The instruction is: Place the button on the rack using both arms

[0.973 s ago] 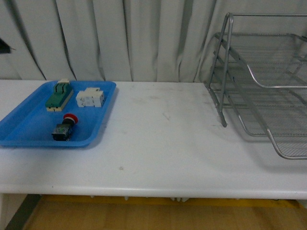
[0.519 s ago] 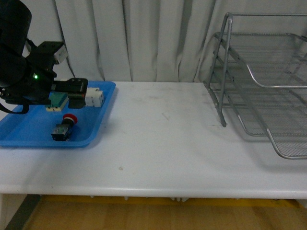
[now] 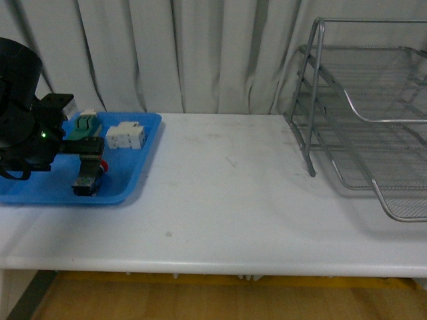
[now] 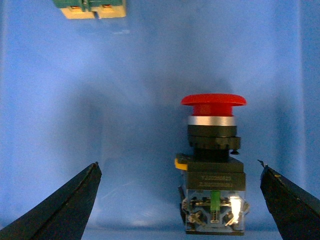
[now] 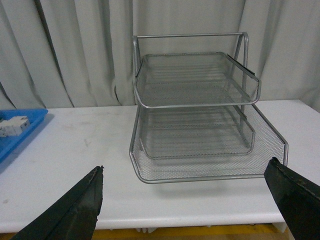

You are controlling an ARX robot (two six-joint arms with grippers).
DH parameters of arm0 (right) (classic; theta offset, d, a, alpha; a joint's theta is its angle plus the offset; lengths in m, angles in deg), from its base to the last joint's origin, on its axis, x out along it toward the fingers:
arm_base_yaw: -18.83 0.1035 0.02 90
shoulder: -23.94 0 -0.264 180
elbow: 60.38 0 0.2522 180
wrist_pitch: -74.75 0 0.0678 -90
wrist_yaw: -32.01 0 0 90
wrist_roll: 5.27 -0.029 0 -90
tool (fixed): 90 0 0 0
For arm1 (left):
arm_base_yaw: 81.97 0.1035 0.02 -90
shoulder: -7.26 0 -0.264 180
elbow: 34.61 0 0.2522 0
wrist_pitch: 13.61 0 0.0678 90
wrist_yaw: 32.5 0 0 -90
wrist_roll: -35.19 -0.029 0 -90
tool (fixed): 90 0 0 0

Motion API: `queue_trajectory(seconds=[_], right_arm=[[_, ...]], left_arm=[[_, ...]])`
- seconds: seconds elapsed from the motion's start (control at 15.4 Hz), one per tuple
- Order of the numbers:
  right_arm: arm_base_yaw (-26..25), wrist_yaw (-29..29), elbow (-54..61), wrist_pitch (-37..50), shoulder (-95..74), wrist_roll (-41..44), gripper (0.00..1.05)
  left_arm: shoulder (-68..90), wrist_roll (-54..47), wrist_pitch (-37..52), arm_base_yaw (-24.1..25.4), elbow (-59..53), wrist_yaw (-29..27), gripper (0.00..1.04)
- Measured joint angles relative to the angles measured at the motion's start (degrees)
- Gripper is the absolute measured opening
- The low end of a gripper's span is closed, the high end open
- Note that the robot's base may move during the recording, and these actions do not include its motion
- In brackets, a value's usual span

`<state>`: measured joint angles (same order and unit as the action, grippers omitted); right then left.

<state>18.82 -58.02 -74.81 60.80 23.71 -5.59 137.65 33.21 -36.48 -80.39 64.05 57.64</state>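
Observation:
The button [image 3: 87,183], red cap and black-and-blue body, lies on its side in the blue tray [image 3: 40,183] at the left. My left gripper [image 3: 91,167] hangs just over it and partly hides it. In the left wrist view the button [image 4: 213,165] lies between the two spread fingers of the left gripper [image 4: 177,163], nearer one finger, and touches neither. The silver wire-mesh rack [image 3: 363,143] stands at the right. In the right wrist view my right gripper [image 5: 186,164] is open and empty, facing the rack [image 5: 195,85] from in front of the table.
A green-and-cream switch block [image 3: 85,125] and a white boxy component [image 3: 125,136] lie at the back of the blue tray. The switch block also shows in the left wrist view [image 4: 90,7]. The white table [image 3: 220,193] runs between tray and rack.
My left arm has come into view from the left. It passed over the back of the tray and now hangs lower, over the button. The button and the rack have not moved.

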Motion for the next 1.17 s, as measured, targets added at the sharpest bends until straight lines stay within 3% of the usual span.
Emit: queue_trajectory(seconds=[0.78,0.91,0.97,1.04,1.17], right_arm=[[0.0,0.0,0.0,0.0,0.0,0.0,0.98],[0.0,0.0,0.0,0.0,0.0,0.0,0.98],[0.0,0.0,0.0,0.0,0.0,0.0,0.98],[0.0,0.0,0.0,0.0,0.0,0.0,0.98],[0.0,0.0,0.0,0.02,0.0,0.0,0.98]], left_arm=[[4.94,-3.43,1.79,-0.85,2.64,-1.75,0.98],[5.27,-4.55,1.31,-0.81,2.8,-2.34,0.6],[5.27,-4.52,1.25,-0.74,2.91,-2.29,0.49],[5.27,-4.52,1.31,-0.66,2.99,-2.29,0.41],[4.5,-4.04,2.58,-0.24,2.69,-0.7,0.37]])
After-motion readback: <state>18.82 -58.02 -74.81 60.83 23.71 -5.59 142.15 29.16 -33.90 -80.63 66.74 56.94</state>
